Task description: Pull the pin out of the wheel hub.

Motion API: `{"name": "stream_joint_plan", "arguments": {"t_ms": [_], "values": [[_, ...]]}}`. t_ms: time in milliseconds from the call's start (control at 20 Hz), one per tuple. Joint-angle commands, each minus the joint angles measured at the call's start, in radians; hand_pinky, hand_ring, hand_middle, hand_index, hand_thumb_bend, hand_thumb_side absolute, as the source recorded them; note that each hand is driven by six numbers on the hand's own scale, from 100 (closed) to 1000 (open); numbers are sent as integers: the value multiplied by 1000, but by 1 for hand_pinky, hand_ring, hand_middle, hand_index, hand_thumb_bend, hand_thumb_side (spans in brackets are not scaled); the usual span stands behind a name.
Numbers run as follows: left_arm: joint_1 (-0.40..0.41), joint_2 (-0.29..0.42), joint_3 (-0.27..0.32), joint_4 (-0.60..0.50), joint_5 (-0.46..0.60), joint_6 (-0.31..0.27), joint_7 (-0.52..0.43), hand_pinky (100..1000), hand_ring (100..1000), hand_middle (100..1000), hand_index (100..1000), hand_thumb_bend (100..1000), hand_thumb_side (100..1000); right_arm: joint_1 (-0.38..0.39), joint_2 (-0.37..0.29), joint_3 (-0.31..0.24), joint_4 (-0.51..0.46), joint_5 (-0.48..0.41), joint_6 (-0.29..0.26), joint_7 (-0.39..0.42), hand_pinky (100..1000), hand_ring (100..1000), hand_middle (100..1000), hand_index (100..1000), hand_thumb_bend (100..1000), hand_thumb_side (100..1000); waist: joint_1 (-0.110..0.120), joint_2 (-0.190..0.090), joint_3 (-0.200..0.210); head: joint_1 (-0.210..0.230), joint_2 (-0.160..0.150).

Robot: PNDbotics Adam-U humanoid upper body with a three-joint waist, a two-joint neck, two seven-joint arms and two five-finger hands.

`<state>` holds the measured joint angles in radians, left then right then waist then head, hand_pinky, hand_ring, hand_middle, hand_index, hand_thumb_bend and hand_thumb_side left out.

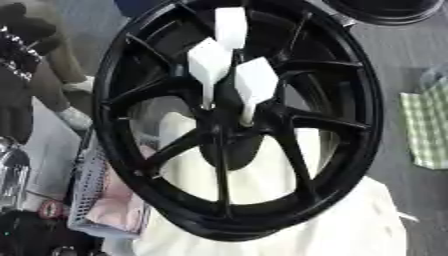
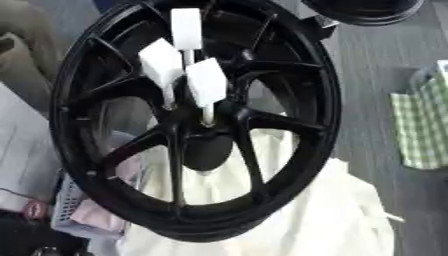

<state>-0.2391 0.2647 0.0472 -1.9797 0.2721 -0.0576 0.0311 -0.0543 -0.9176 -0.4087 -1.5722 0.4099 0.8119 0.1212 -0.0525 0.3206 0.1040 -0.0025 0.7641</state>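
The black wheel (image 1: 236,120) was laid down slightly tilted on a white cloth (image 1: 289,220), probably so the hub got faced toward the camera. Three white-handled pins (image 1: 255,82) were seen stuck into the hub (image 2: 194,127), clustered just above its centre, none pulled yet. A hand was caught only partly, at the left edge of the left eye view, so nothing could be said about grip.

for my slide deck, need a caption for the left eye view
Black wheel with three white-handled pins standing in its hub; a black robot hand partly in view at the left edge.
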Motion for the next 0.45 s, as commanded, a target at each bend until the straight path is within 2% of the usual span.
{"name": "stream_joint_plan", "arguments": {"t_ms": [50,100,200,250,450], "values": [[-8,12,1,-20,5,-2,-5,806,756,632,787,100,709,-23,-29,-28,-56,3,-9,-48,759,829,806,884,100,100,-1,-29,0,-1,6],[-9,11,0,-20,6,-2,-5,806,756,632,786,100,709,-35,-29,-27,-79,5,-17,-64,741,798,779,869,100,132,-1,-29,1,-1,6],[-10,12,-1,-20,7,-3,-5,806,756,631,785,100,708,-62,-30,-17,-127,-8,-41,-95,718,762,744,846,100,361,1,-29,4,-4,6],[-11,12,-2,-20,8,-2,-3,806,756,631,785,100,708,-79,-32,-10,-151,-19,-55,-110,710,752,735,841,100,447,2,-29,7,-5,6],[-20,13,-8,-20,10,-3,-5,805,756,630,785,100,705,-158,-30,21,-245,-74,-112,-168,680,705,695,819,100,450,6,-29,16,-11,3]]}}
